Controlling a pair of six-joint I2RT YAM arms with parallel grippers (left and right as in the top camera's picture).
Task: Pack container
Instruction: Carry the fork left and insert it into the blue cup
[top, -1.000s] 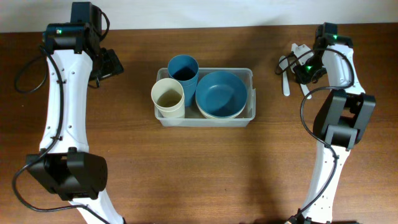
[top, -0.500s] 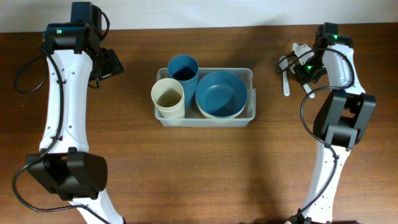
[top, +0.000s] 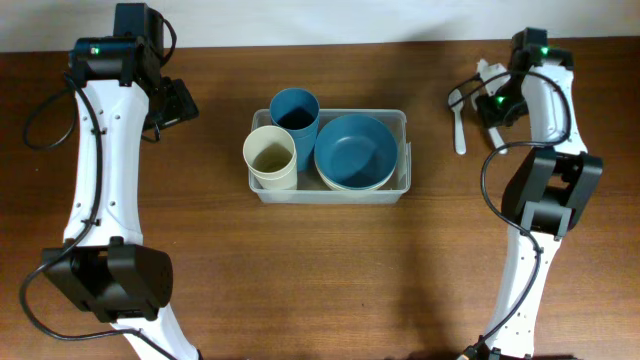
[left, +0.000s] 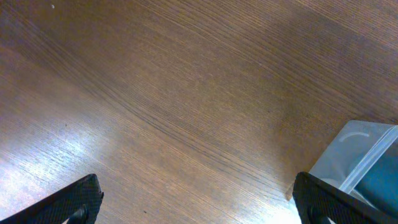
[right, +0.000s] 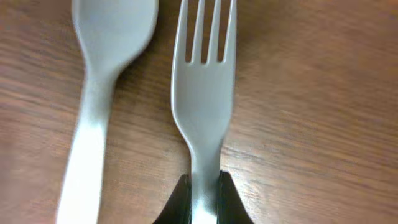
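while the right gripper (right: 204, 190) has its two dark fingers pinched almost together on the handle of a pale grey fork (right: 204, 118), a matching spoon (right: 102, 74) lies just beside that fork on the wooden table (right: 323, 124). the left gripper (left: 199, 205) hangs with fingers spread wide, gripping nothing, above bare wood near a corner of the container (left: 357, 146). in the overhead view the container (top: 402, 122) sits mid-table between the arms, with a blue bowl (top: 354, 150), a blue cup (top: 294, 108) and a cream cup (top: 270, 153) in it.
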